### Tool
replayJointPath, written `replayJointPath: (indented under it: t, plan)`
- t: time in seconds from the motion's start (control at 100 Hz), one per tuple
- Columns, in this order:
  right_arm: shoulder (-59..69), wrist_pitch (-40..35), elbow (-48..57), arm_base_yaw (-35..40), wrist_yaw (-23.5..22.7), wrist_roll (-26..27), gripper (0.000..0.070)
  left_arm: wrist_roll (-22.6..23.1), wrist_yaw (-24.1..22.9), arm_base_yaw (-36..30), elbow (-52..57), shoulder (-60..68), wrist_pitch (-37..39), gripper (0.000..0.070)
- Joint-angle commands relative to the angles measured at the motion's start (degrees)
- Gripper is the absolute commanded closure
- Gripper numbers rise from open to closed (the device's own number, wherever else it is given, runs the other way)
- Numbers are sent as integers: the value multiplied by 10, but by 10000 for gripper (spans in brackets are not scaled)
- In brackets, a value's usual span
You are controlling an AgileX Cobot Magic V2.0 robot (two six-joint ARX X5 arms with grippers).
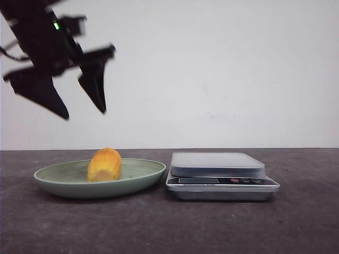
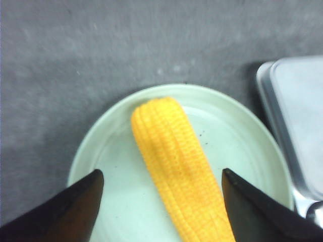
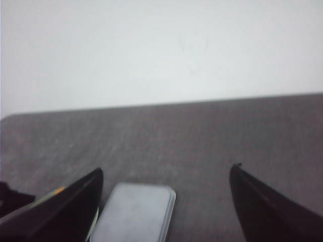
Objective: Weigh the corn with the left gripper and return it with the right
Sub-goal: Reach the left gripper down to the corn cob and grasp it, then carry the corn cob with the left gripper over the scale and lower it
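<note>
Corn (image 1: 105,164) lies on a green plate (image 1: 58,177), long axis running near to far; left gripper (image 1: 85,112) hangs wide above, right gripper (image 3: 164,212) wide too.

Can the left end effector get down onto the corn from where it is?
Probably yes: the left end effector hangs open above the corn, which lies uncovered on the plate.

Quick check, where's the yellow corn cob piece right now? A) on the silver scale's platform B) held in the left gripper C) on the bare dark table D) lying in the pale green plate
D: the yellow corn cob piece lies in the shallow pale green plate, while the black left gripper hangs open above it and the silver kitchen scale has nothing on its platform.
</note>
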Motion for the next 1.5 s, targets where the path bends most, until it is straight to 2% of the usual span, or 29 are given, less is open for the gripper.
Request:
replayJointPath:
  t: [0.0,0.48,0.61,0.67,0.79,0.8,1.03,1.3,1.49]
  plan:
    - [7,-2,10,2,-2,-9,186,-6,-3,-10,8,28,14,260]
    - [9,-2,10,2,-2,-9,184,-45,-3,-32,8,113,26,260]
    - [9,-2,10,2,-2,-9,184,-54,-3,-40,8,125,26,281]
    - [9,-2,10,2,-2,-9,184,-54,-3,-44,8,128,25,364]
    - [9,-2,10,2,-2,-9,184,-51,-3,-53,8,129,27,691]
    - [9,-2,10,2,-2,-9,184,-51,-3,-54,8,129,28,700]
    - [9,-2,10,2,-2,-9,184,-54,-2,-57,8,117,17,697]
    - [9,-2,10,2,-2,-9,184,-47,-1,-64,17,7,17,696]
    - [9,-2,10,2,-2,-8,185,-60,3,-94,63,-32,29,696]
